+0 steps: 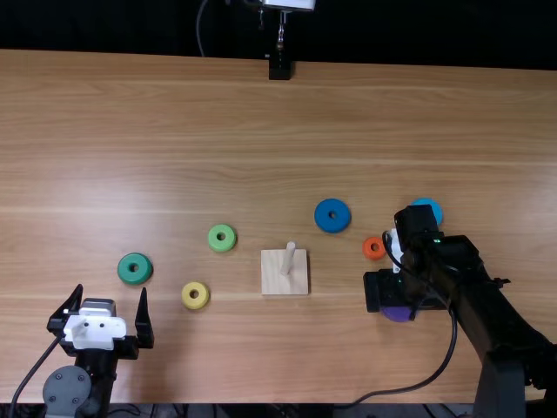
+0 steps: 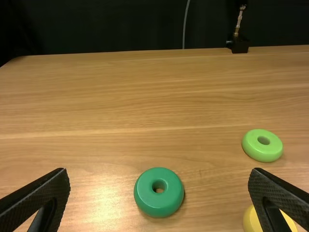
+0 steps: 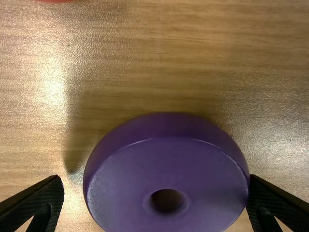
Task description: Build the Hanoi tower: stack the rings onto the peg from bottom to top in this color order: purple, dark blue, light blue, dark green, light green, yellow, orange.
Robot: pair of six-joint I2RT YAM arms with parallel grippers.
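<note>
My left gripper (image 1: 106, 315) stands open at the lower left, short of the dark green ring (image 1: 135, 268); the left wrist view has that gripper (image 2: 159, 193) with the dark green ring (image 2: 159, 192) ahead. My right gripper (image 1: 399, 306) is low over the purple ring (image 1: 397, 313), partly covering it. In the right wrist view the gripper (image 3: 157, 198) is open, with the purple ring (image 3: 166, 169) between its fingers, nearer one of them. The wooden base (image 1: 285, 273) holds a bare, slanted-looking peg (image 1: 289, 255).
Loose on the table (image 1: 218, 348) lie a light green ring (image 1: 222, 238), yellow ring (image 1: 195, 295), dark blue ring (image 1: 332, 215) and orange ring (image 1: 373, 248). A light blue ring (image 1: 429, 209) is partly behind the right arm. A black stand (image 1: 279, 68) is at the far edge.
</note>
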